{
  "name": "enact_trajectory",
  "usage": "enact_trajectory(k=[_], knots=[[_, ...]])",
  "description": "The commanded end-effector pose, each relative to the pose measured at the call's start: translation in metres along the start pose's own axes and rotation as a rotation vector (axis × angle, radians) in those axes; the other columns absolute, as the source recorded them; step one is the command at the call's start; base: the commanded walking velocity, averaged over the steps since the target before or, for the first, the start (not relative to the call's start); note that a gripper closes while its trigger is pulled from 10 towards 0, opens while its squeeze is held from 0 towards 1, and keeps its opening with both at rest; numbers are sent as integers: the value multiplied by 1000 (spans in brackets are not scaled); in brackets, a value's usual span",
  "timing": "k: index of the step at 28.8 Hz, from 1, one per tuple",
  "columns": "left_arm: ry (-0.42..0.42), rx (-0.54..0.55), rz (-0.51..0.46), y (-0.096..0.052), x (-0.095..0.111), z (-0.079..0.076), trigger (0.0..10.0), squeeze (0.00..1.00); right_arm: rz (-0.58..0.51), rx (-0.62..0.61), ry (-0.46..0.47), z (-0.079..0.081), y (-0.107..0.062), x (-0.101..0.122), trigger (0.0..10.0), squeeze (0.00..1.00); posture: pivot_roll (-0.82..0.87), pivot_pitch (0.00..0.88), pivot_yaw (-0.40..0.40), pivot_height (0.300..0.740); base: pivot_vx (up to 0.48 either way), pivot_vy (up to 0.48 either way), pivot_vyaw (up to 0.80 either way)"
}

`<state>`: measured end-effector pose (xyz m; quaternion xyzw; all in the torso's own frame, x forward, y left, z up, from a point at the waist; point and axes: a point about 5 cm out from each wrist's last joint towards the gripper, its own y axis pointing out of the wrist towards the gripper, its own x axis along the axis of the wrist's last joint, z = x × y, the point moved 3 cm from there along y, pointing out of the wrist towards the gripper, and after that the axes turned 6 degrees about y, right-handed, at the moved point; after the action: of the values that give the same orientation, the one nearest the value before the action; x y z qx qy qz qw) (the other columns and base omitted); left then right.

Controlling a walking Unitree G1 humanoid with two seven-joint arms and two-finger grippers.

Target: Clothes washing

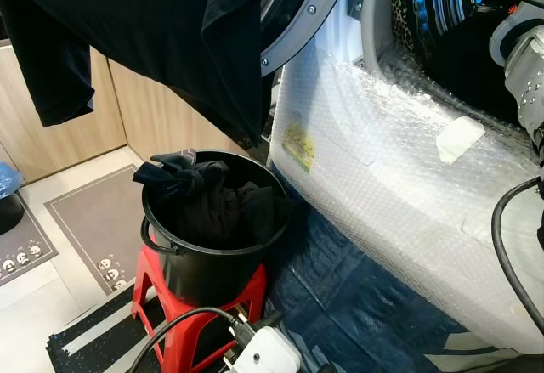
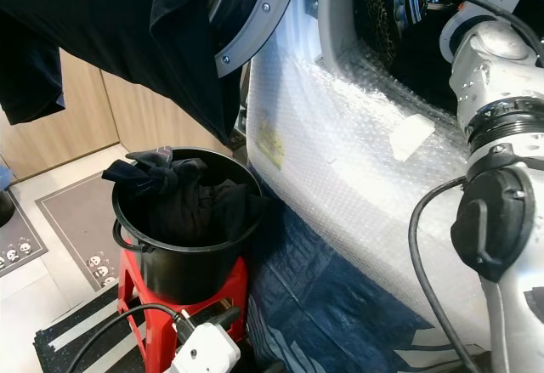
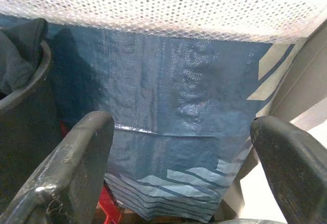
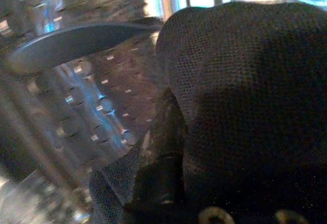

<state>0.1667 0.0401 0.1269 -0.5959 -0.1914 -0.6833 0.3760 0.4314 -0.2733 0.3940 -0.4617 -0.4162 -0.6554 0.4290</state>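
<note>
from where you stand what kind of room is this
Most likely a home laundry corner. A front-loading washing machine, wrapped in bubble wrap, stands with its round door open, and a black bucket of dark clothes sits on a red stool beside it. The right arm reaches into the perforated drum.

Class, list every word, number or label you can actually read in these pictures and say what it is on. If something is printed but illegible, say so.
No text can be read in these pictures.
Yellow sticker on the bubble-wrapped washing machine front: printed, but too small and blurred to read.
White tape patch on the bubble wrap: blank.
Grey floor mat: small skull-like figures, no words.
</note>
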Motion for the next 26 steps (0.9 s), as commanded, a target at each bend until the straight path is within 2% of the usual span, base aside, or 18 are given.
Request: enact_trajectory(k=[1,2,3,7,13,18,20,26], knots=[[-30,-22,-11,0,3,-5,10000,0,-17,-51,14,-14,-1,12,10000,0,155,106,-201,740,0,0,0],[-30,-19,-11,0,3,-5,10000,0,-10,-44,11,-12,-1,11,10000,0,153,102,-202,740,0,0,0],[-29,-19,-11,1,3,-4,10000,0,-8,-33,11,-10,-1,10,10000,1000,153,102,-202,740,0,0,0],[-26,-19,-14,3,3,-4,10000,0,19,28,-38,7,-1,2,10000,1000,145,92,-202,740,0,0,0],[-19,-22,-20,5,4,-3,10000,0,32,86,-81,22,-1,-3,10000,1000,145,81,-200,740,0,0,0],[-15,-22,-22,6,4,-1,10000,0,49,106,-98,25,-1,-10,10000,1000,145,75,-196,740,0,0,0],[-11,-23,-26,8,5,-1,10000,0,62,111,-149,22,0,-15,10000,1000,144,72,-195,740,0,0,0],[-10,-24,-25,8,5,1,10000,0,77,119,-127,19,0,-18,10000,1000,141,64,-190,740,0,0,0]])
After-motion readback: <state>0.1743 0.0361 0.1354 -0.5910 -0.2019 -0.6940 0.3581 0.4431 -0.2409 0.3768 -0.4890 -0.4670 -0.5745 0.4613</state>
